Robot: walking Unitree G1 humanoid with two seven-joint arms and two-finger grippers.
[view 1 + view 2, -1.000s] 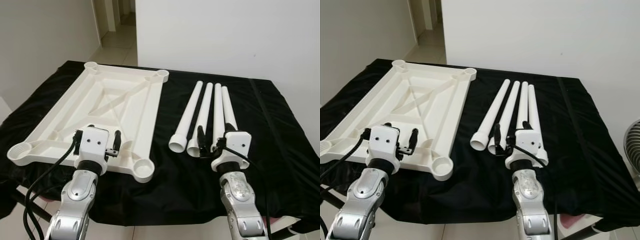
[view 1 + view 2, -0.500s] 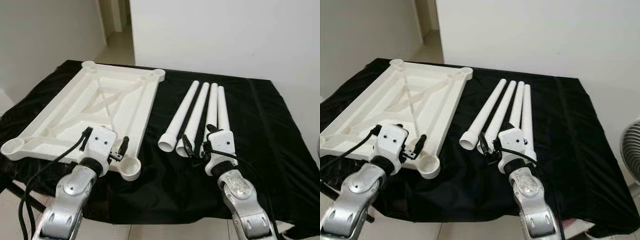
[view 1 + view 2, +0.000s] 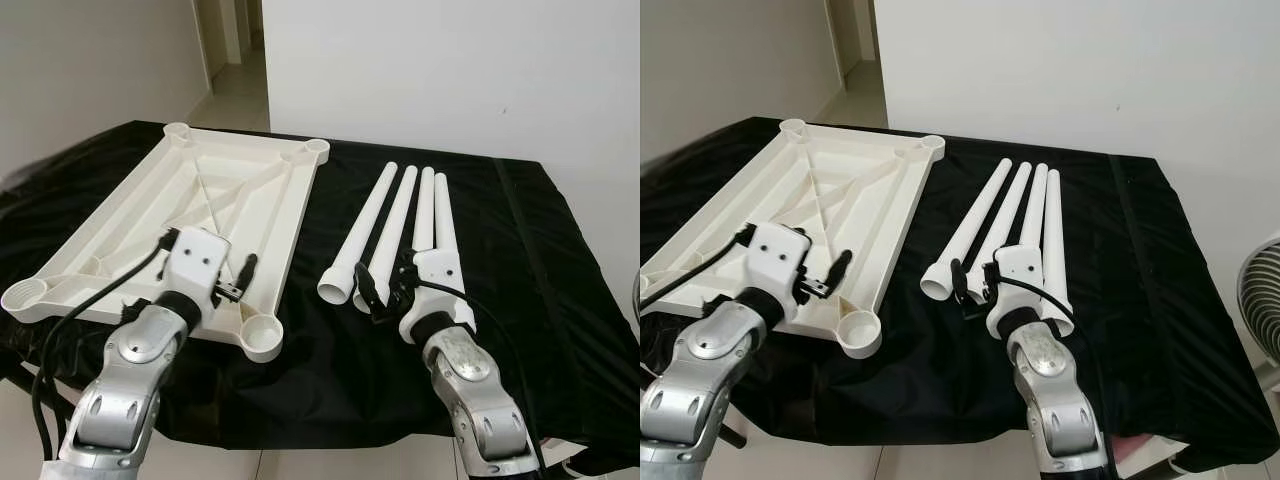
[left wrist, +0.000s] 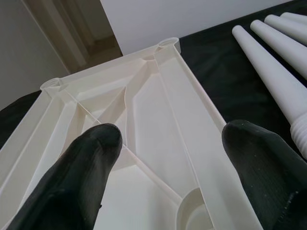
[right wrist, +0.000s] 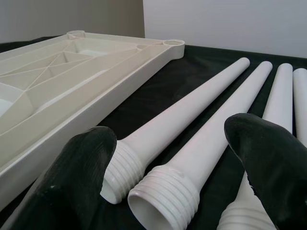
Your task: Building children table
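Observation:
A white children's tabletop (image 3: 200, 195) lies upside down on the left of the black-covered table, with round leg sockets at its corners. Four white legs (image 3: 395, 215) lie side by side to its right, their threaded ends (image 5: 163, 191) towards me. My left gripper (image 3: 210, 265) hovers open over the tabletop's near edge, close to the near right socket (image 3: 262, 335), with nothing between its fingers. My right gripper (image 3: 405, 290) hovers open just above the legs' threaded ends and holds nothing.
A black cloth (image 3: 520, 260) covers the table and hangs over its front edge. A white wall stands behind, with a corridor opening (image 3: 235, 60) at the back left. Part of a fan (image 3: 1260, 300) shows beyond the table's right side.
The whole view has shifted slightly as the camera moved. Both arms now lean inward a little. Both grippers remain open over the same parts, and the tabletop and legs lie as before.

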